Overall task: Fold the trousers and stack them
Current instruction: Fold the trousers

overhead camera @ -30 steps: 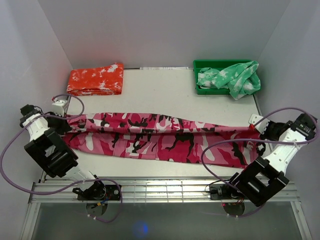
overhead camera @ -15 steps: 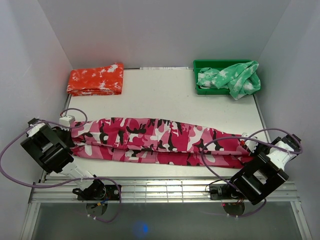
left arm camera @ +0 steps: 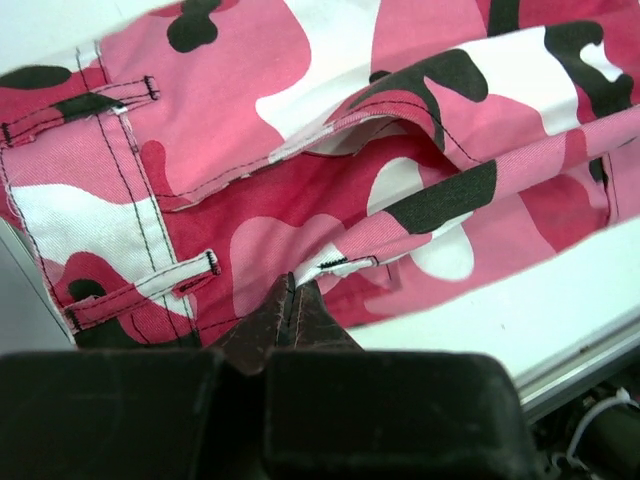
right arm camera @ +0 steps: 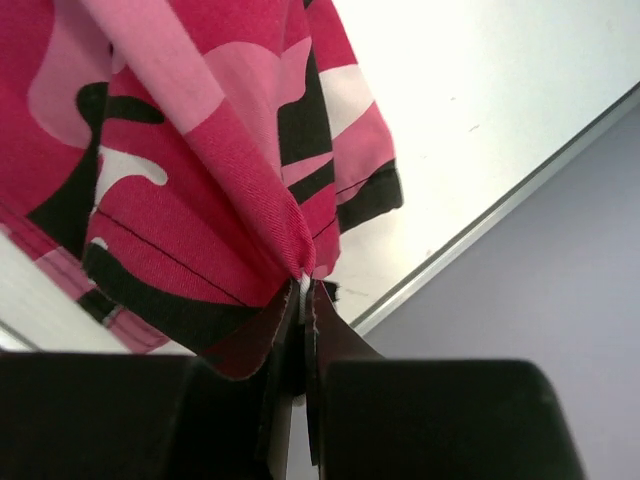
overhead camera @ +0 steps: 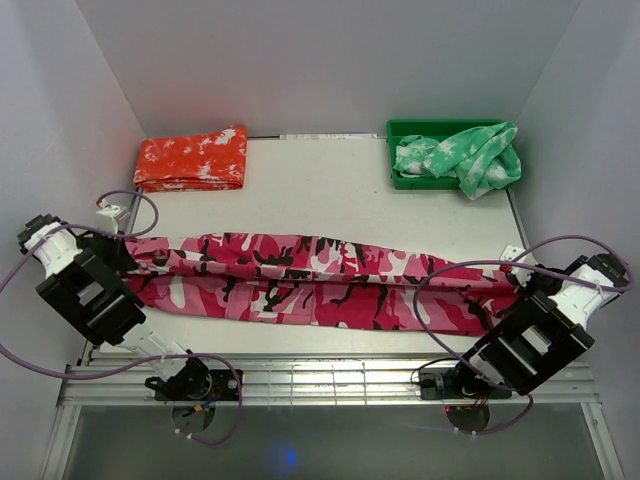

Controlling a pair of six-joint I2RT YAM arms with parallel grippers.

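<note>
The pink camouflage trousers (overhead camera: 320,280) stretch lengthwise across the table from left to right, folded along their length. My left gripper (overhead camera: 128,256) is shut on the waistband end at the far left; the wrist view shows belt loops and a pocket of the trousers (left arm camera: 330,150) with the left gripper (left arm camera: 292,283) pinching an edge. At the far right, my right gripper (overhead camera: 518,280) is shut on the leg-hem end. Bunched trousers cloth (right arm camera: 200,170) hangs from the right gripper (right arm camera: 304,285) above the table's right edge.
A folded orange-red garment (overhead camera: 192,158) lies at the back left. A green bin (overhead camera: 404,129) at the back right holds a green-and-white garment (overhead camera: 463,158) spilling over its rim. Side walls stand close to both arms. The table's front rail (overhead camera: 320,382) runs below the trousers.
Both grippers, still holding the trousers' ends, moved outward and back after coming forward, pulling the cloth taut again; the trousers now lie slightly nearer the front than a second ago.
</note>
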